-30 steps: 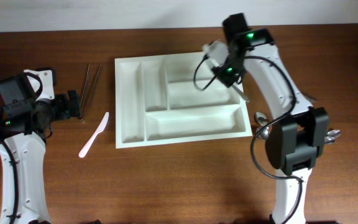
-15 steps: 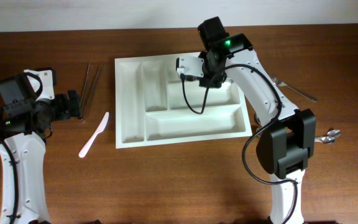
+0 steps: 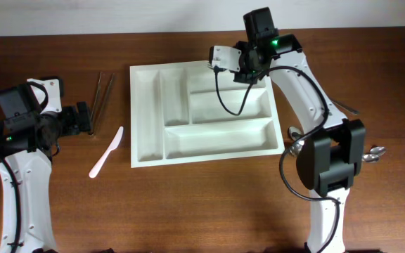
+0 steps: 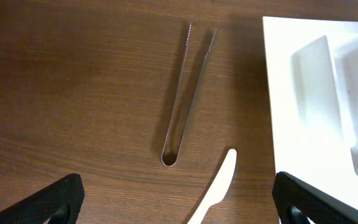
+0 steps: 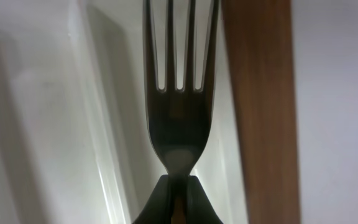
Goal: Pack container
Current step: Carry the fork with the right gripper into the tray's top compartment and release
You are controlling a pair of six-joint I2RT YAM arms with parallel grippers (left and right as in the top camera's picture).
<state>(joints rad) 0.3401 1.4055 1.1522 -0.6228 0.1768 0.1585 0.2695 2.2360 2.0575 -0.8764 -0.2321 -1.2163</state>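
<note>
The container (image 3: 146, 105) is a large white tray with several compartments, lying mid-table; the left wrist view catches its left rim (image 4: 284, 93). My right gripper (image 3: 247, 69) hovers over its back right part. In the right wrist view that gripper (image 5: 179, 183) is shut on the handle of a metal fork (image 5: 180, 106), whose tines point out over the white tray alongside the table strip. My left gripper (image 3: 83, 118) stands wide open left of the tray. Between its fingers (image 4: 55, 199) there is only tabletop, metal tongs and the tip of a white plastic knife (image 4: 219, 186).
Metal tongs (image 3: 103, 98) (image 4: 185, 93) lie left of the tray, with the white plastic knife (image 3: 106, 152) below them. Spoons (image 3: 295, 133) (image 3: 375, 151) and another metal utensil (image 3: 346, 107) lie to the right, near the right arm's base.
My right arm has swung with the fork from the tray's right edge inward toward the back middle. The left arm has not moved.
</note>
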